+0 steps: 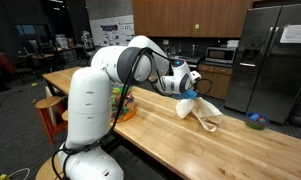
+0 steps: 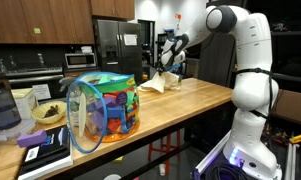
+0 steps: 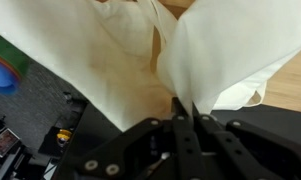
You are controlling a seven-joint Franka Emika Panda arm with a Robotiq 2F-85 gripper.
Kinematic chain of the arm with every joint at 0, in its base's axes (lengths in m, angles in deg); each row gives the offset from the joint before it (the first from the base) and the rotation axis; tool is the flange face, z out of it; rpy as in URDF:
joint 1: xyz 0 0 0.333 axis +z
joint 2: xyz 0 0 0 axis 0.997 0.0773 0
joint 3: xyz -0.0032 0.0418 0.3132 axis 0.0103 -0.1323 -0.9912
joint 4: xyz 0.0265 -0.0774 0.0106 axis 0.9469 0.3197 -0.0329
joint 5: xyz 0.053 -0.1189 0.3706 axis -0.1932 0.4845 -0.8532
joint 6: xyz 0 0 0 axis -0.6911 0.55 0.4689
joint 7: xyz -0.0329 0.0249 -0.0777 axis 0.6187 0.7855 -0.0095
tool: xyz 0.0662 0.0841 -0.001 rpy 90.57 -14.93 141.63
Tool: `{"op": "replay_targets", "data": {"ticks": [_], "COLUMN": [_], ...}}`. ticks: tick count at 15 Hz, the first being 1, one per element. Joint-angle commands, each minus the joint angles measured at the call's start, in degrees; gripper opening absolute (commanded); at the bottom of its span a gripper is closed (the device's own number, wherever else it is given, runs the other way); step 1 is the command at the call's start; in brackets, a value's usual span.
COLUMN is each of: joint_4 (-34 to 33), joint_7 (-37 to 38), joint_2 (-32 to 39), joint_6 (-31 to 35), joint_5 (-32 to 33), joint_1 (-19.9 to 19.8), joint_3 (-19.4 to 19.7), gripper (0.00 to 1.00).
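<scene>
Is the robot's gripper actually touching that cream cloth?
Touching. The wrist view shows the gripper closed on a fold of the cream cloth, which fans out from its fingertips.

no readable text, papers on fridge [image 1: 295, 33] too blurred

Edges of cloth [image 3: 110, 60] outside wrist view

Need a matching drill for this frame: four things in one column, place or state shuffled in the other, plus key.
Things
1. cream cloth
2. colourful mesh basket
3. refrigerator
4. microwave

Place or state
a. tall, steel-grey, doors shut
b. on the back counter
c. pinched in the tool, draping onto the wooden table
d. upright on the table, apart from the cloth

Pairs: 1-c, 2-d, 3-a, 4-b
</scene>
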Motion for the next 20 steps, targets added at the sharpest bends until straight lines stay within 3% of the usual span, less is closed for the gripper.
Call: {"op": "replay_targets", "data": {"ticks": [1, 7, 9, 12, 15, 20], "joint_4": [-0.4, 0.4, 1.4, 2.8, 4.6, 10.0], "joint_7": [-4.6, -13.1, -19.2, -30.2, -37.4, -41.7], "joint_2": [0.0, -0.9, -1.8, -3.1, -4.7, -9.8], "joint_6": [1.4, 0.6, -1.5, -6.6, -13.8, -26.3], "joint_5": [-2.8, -8.6, -14.7, -28.8, -40.4, -50.7], "joint_1": [1.5, 1.3, -0.7, -5.3, -9.0, -6.1], "joint_3": [-3.4, -12.2, -17.2, -25.0, -27.9, -17.5], "gripper": [0.01, 0.01, 0.01, 0.01, 0.01, 0.01]}}
